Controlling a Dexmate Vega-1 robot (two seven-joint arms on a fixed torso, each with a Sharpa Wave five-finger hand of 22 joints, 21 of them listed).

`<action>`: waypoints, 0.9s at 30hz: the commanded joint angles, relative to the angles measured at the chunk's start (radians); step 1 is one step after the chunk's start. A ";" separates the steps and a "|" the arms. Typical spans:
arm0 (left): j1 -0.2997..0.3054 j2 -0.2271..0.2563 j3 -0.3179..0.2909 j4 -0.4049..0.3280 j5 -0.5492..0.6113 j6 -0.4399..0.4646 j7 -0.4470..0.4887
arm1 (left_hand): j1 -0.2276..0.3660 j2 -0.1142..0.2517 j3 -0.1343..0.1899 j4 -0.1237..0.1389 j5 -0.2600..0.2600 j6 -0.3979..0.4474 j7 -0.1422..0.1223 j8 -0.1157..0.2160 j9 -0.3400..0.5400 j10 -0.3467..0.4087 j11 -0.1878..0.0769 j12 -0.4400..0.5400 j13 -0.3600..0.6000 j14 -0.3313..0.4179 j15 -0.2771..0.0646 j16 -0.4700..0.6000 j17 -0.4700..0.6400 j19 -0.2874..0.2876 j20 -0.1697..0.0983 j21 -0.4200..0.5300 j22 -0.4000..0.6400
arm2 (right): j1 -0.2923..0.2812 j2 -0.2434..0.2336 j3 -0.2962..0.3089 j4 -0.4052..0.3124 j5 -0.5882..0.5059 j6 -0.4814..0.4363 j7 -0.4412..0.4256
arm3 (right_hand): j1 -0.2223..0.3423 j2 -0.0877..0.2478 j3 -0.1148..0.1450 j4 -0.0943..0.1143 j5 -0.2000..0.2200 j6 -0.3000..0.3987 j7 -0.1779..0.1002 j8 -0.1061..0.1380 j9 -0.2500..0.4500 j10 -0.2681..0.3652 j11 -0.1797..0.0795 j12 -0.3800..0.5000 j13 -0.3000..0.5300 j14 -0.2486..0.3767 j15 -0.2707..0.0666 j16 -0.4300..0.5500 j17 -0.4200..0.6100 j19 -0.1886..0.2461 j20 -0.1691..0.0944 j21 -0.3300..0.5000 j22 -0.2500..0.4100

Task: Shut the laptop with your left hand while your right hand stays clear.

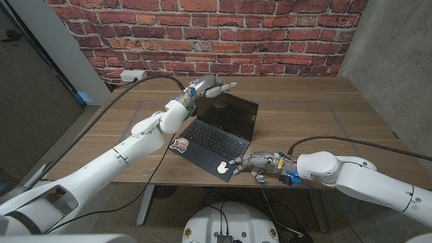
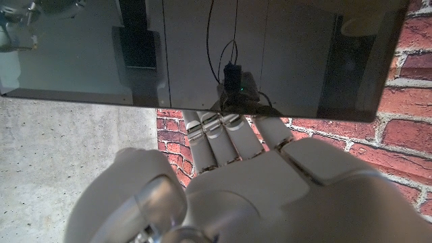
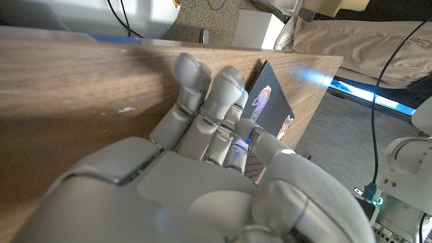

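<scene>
A black laptop stands open on the wooden table, with stickers on its palm rest. My left hand is at the top edge of the lid, fingers stretched out over it. In the left wrist view the dark glossy screen fills the far side and the fingers of my left hand reach behind its edge. My right hand lies on the table at the laptop's front right corner, fingertips right at the base. The right wrist view shows my right hand spread on the wood beside the stickered corner.
A brick wall runs behind the table. A white power strip sits at the back left corner, with a black cable leading from it. A black cable crosses the table to my right arm. Bare wood lies to the laptop's right.
</scene>
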 commanded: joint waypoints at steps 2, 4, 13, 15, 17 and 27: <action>0.051 0.037 -0.015 -0.055 -0.023 0.025 -0.038 | 0.004 0.001 -0.006 -0.004 0.007 0.000 -0.001 -0.006 0.004 -0.007 -0.003 0.007 0.002 -0.006 0.003 -0.001 0.007 -0.005 0.003 -0.003 0.002 | -0.027 -0.012 0.011 -0.006 0.003 0.016 -0.039 | -0.008 0.000 -0.007 0.000 0.008 0.135 0.054 0.030 0.003 0.030 0.029 0.010 0.000 -0.009 0.003 -0.018 -0.017 -0.013 -0.029 -0.023 -0.025; 0.051 0.044 -0.011 -0.060 -0.013 0.023 -0.045 | 0.004 0.001 -0.006 -0.004 0.007 0.011 0.004 -0.002 0.005 -0.009 -0.002 0.007 0.003 -0.008 0.003 -0.001 0.009 -0.005 0.003 -0.003 0.002 | -0.031 -0.014 0.013 -0.009 0.006 0.016 -0.042 | -0.011 -0.002 -0.013 -0.002 0.006 0.162 0.059 0.030 0.004 0.038 0.036 0.011 0.000 -0.006 0.003 -0.023 -0.026 -0.012 -0.029 -0.024 -0.029; 0.083 0.063 -0.022 -0.085 -0.016 0.018 -0.049 | 0.004 0.001 -0.007 -0.004 0.007 0.017 0.005 0.000 0.008 -0.013 -0.003 0.005 -0.001 -0.013 0.003 -0.003 0.014 -0.007 0.003 -0.005 0.001 | -0.008 -0.012 -0.005 -0.010 -0.017 0.002 -0.011 | -0.017 -0.001 -0.018 -0.002 0.005 0.204 0.064 0.025 0.006 0.046 0.053 0.007 -0.001 0.003 0.003 -0.013 -0.019 -0.009 -0.029 -0.021 -0.031; 0.087 0.064 -0.025 -0.088 -0.017 0.019 -0.050 | 0.004 0.001 -0.007 -0.004 0.007 0.017 0.005 0.000 0.008 -0.013 -0.003 0.005 -0.003 -0.013 0.003 -0.003 0.014 -0.008 0.003 -0.006 0.001 | -0.006 -0.011 -0.006 -0.009 -0.019 0.001 -0.011 | -0.019 -0.002 -0.019 -0.001 0.004 0.208 0.065 0.024 0.006 0.044 0.055 0.006 -0.001 0.006 0.004 -0.006 -0.010 -0.019 -0.029 -0.032 -0.043; 0.097 0.068 -0.031 -0.096 -0.020 0.025 -0.047 | 0.004 0.001 -0.007 -0.003 0.007 0.016 0.005 0.000 0.009 -0.014 -0.003 0.005 -0.002 -0.014 0.003 -0.004 0.015 -0.008 0.004 -0.006 0.001 | 0.003 -0.010 -0.012 -0.006 -0.026 -0.002 0.001 | -0.023 -0.001 -0.021 0.001 0.003 0.215 0.062 0.020 0.007 0.044 0.057 0.004 -0.001 -0.002 0.003 -0.009 -0.011 -0.017 -0.029 -0.032 -0.047; 0.122 0.080 -0.038 -0.117 -0.026 0.040 -0.061 | 0.004 0.001 -0.008 -0.003 0.007 0.016 0.005 -0.001 0.010 -0.019 -0.003 0.004 -0.003 -0.018 0.003 -0.006 0.019 -0.011 0.006 -0.008 0.001 | 0.018 -0.010 -0.020 -0.004 -0.032 -0.015 0.024 | -0.029 0.000 -0.024 0.001 -0.001 0.273 0.051 0.026 0.008 0.056 0.065 0.004 -0.001 -0.011 0.002 -0.024 -0.022 -0.026 -0.029 -0.044 -0.069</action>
